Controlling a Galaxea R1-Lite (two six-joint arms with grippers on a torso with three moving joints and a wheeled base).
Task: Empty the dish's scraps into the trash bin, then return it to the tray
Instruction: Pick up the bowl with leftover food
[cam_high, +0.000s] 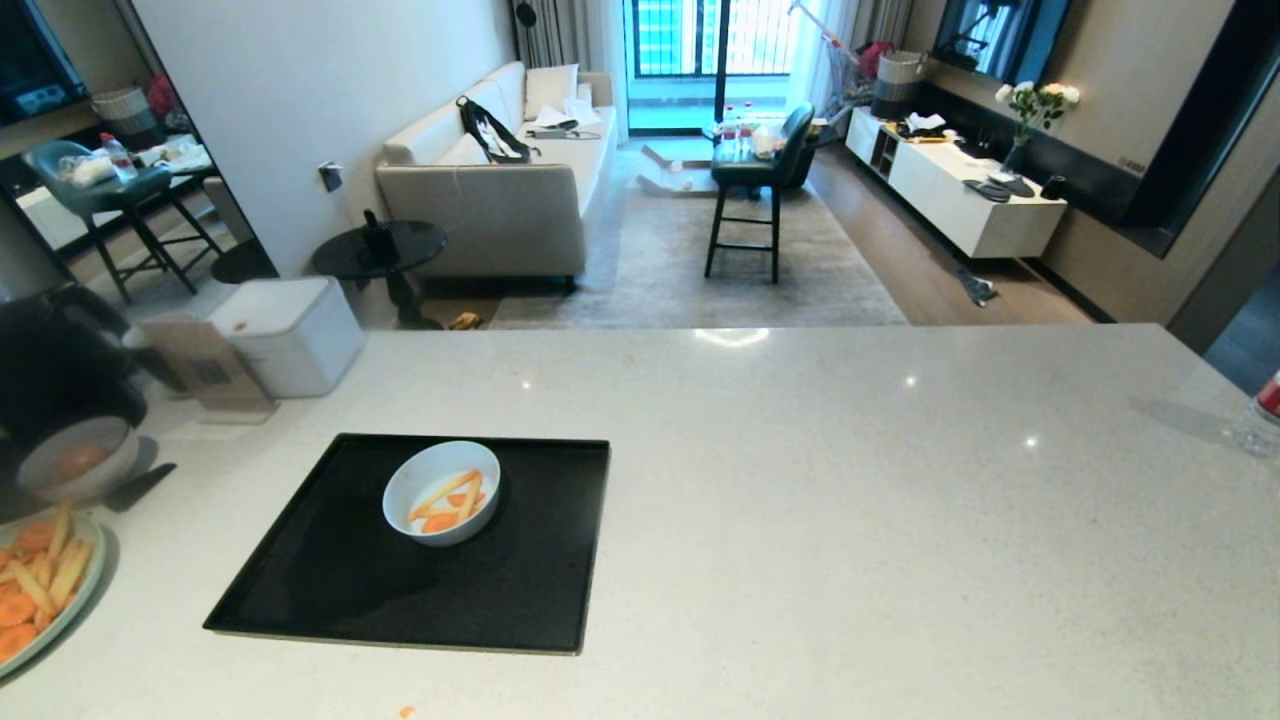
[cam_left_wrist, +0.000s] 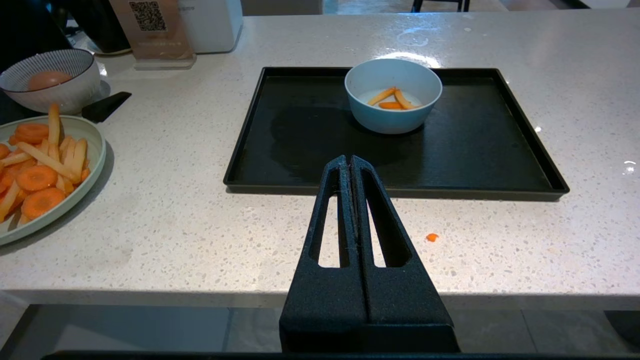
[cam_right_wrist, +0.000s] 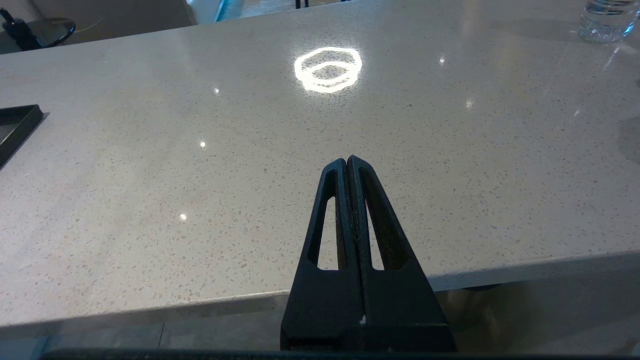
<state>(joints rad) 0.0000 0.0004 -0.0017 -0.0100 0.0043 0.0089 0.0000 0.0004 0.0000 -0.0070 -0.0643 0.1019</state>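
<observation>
Left tool (cam_left_wrist: 350, 159) and right tool (cam_right_wrist: 346, 160): black tapered fingers pressed together, holding nothing. Speckled pale stone table (cam_high: 800, 480) bears the flat black rectangular tray (cam_high: 330, 590); on it sits the glossy round dish (cam_high: 442, 492) with orange and yellow scraps (cam_high: 448, 503).

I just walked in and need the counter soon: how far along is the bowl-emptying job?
Nothing is done yet. The dish sits on the tray with the scraps inside. Nothing is in hand: the left claw and right claw are shut, short of the counter's edge. Grasping, dumping and returning remain; no bin is visible.
</observation>
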